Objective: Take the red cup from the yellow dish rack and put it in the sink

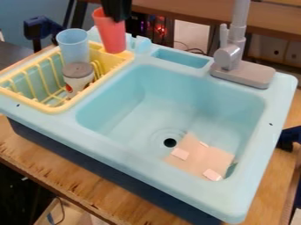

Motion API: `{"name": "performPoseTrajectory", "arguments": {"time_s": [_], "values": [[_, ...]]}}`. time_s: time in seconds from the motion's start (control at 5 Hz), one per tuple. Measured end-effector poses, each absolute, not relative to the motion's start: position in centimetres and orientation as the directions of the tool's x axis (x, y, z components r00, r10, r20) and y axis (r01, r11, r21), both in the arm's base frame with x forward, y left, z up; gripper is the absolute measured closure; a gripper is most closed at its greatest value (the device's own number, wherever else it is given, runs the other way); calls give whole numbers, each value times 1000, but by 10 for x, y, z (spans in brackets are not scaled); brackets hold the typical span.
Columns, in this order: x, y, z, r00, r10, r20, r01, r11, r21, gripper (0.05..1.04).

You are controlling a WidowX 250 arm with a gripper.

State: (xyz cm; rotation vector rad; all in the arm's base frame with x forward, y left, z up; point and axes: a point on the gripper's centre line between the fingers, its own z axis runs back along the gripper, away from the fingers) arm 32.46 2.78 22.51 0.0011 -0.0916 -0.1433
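The black gripper (119, 16) hangs at the top edge, left of centre, against the upper right part of a red cup (111, 36) and covering part of its rim. This cup leans slightly, its base over the back right corner of the yellow dish rack (70, 107). To its left a light blue cup (73, 46) stands upright at the rack's back. Just in front of that cup, inside the rack, is a white container with a grey-brown lid (78, 69).
The light blue sink (194, 83) has a dark drain hole (170, 142) in its basin. Beside the drain lies a beige flat piece (200, 156) with small pale patches. A grey faucet (234, 55) rises at the back right. The wooden tabletop (73, 184) runs along the front.
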Motion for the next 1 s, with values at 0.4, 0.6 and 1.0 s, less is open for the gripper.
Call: {"name": "performPoseTrajectory", "arguments": {"time_s": [0.4, 0.6, 1.0], "values": [[307, -18, 196, 957, -290, 7, 290, 957, -22, 1007], [306, -32, 182, 948, -318, -10, 318, 948, -23, 1007], [326, -44, 140, 942, -331, -47, 330, 944, -21, 1007]]}}
